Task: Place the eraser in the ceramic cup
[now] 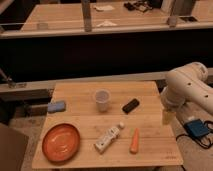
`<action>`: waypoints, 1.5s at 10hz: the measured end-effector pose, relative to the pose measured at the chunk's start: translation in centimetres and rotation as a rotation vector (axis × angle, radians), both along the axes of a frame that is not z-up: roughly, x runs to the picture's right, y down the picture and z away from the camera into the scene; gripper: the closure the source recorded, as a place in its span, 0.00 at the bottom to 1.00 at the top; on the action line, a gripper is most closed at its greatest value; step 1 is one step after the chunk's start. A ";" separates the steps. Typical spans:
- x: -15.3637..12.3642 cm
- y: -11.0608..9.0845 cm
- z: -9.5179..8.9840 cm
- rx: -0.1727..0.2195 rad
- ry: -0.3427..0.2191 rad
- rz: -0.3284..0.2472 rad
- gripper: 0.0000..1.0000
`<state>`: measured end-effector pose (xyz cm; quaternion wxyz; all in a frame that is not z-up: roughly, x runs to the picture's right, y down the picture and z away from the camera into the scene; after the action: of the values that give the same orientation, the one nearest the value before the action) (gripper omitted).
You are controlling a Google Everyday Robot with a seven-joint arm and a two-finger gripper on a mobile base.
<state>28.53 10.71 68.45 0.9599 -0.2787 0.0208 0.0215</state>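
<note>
The eraser point(130, 105), a small black rounded block, lies on the wooden table point(80, 92) just right of the middle. The ceramic cup point(102, 100), white and handleless, stands upright to its left, a short gap between them. My white arm point(186, 90) is bent at the table's right edge. The gripper point(168, 117) hangs down beside that edge, to the right of the eraser and apart from it, holding nothing that I can see.
An orange plate point(61, 141) sits at the front left. A blue-grey block point(56, 106) lies at the left edge. A white bottle point(108, 138) and an orange carrot point(134, 140) lie at the front. A blue device point(197, 128) is on the floor at right.
</note>
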 end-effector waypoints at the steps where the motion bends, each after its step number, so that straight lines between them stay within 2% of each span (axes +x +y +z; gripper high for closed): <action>1: -1.0 -0.6 0.7 0.014 -0.012 -0.020 0.20; 2: -2.6 -1.4 1.5 0.028 -0.025 -0.045 0.20; 4: -3.9 -2.2 2.5 0.051 -0.041 -0.078 0.20; 7: -3.9 -2.3 2.7 0.059 -0.045 -0.081 0.20; 10: -4.5 -3.1 5.4 0.062 -0.082 -0.090 0.20; 13: -4.3 -3.0 6.0 0.066 -0.091 -0.092 0.20; 15: -4.3 -3.5 7.8 0.067 -0.108 -0.095 0.20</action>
<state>24.21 7.21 76.22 0.9683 -0.2459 -0.0186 -0.0386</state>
